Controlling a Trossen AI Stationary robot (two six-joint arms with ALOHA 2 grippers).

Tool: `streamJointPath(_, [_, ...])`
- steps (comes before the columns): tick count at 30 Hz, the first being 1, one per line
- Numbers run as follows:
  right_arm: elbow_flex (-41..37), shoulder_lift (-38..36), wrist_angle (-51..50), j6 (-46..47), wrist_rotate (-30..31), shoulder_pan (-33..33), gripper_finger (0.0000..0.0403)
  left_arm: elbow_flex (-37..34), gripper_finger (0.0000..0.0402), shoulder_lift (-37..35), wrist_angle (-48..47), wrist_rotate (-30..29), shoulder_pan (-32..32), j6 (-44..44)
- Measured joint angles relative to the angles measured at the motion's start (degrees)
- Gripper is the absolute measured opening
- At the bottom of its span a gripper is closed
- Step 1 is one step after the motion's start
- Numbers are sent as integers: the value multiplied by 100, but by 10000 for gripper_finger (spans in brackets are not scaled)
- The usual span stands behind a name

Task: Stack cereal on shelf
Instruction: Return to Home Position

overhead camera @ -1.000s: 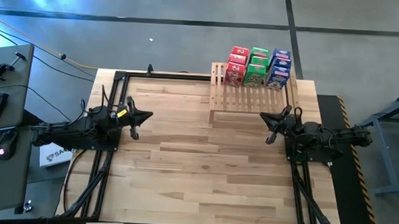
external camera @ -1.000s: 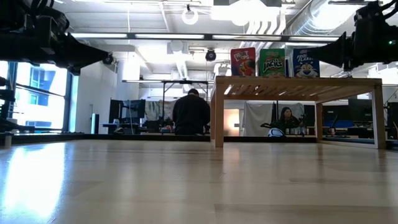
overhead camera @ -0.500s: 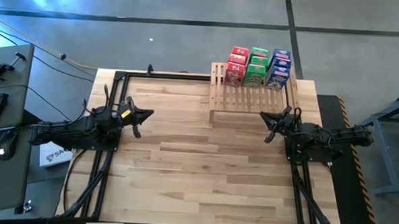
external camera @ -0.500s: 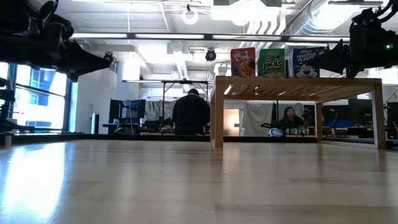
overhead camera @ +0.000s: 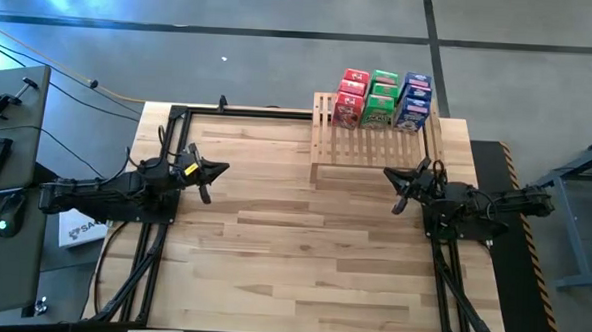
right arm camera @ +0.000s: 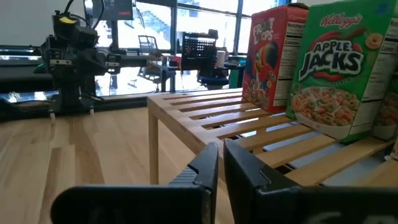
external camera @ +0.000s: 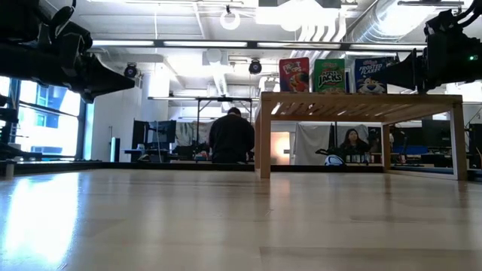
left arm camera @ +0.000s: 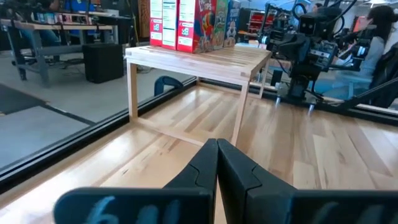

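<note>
Low view: cereal (external camera: 330, 75) back rows hidden; left end effector (left arm camera: 217, 144), right end effector (right arm camera: 221, 148) clenched, empty.

Cereal boxes (overhead camera: 383, 100) atop shelf (overhead camera: 369, 144) on table (overhead camera: 282, 251)

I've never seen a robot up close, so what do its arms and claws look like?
Both the left arm and right arm are black, built of jointed segments, with black cables trailing from their bases. The left carries a yellow tag near its wrist. The left claw and right claw each have two dark, tapering fingers.
</note>
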Motion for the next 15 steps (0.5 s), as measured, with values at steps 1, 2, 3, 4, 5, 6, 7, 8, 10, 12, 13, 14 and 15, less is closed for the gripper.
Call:
streamJointPath(1, [0,-1,2,-29,0,0,16,0,0,0,0,0,0,0])
streamJointPath(2, [0,-2,2,-27,0,0,16,0,0,-1,0,0,0,0])
streamJointPath(3, [0,-2,3,-29,0,0,16,0,0,0,0,0,0,0])
streamJointPath(4, [0,-2,2,-56,0,0,16,0,0,0,0,0,0,0])
streamJointPath(5, [0,-2,2,-65,0,0,16,0,0,0,0,0,0,0])
streamJointPath(6, [0,-2,4,-69,-2,0,16,0,0,0,0,0,0,0])
streamJointPath(7, [0,-2,4,-71,-2,0,16,0,0,0,0,0,0,0])
streamJointPath(8, [0,-2,6,-72,-2,0,16,0,0,0,0,0,0,0])
streamJointPath(10, [0,-2,7,-81,-4,0,16,0,0,0,-1,0,0,0])
streamJointPath(12, [0,-2,9,-92,-7,0,16,0,0,0,0,0,0,0])
streamJointPath(13, [0,-2,9,-94,-7,0,16,0,0,0,0,2,0,0])
streamJointPath(14, [0,-2,11,-94,-9,0,16,0,0,0,0,2,0,0])
streamJointPath(15, [0,-2,11,-94,-10,0,16,0,0,0,0,2,0,0])
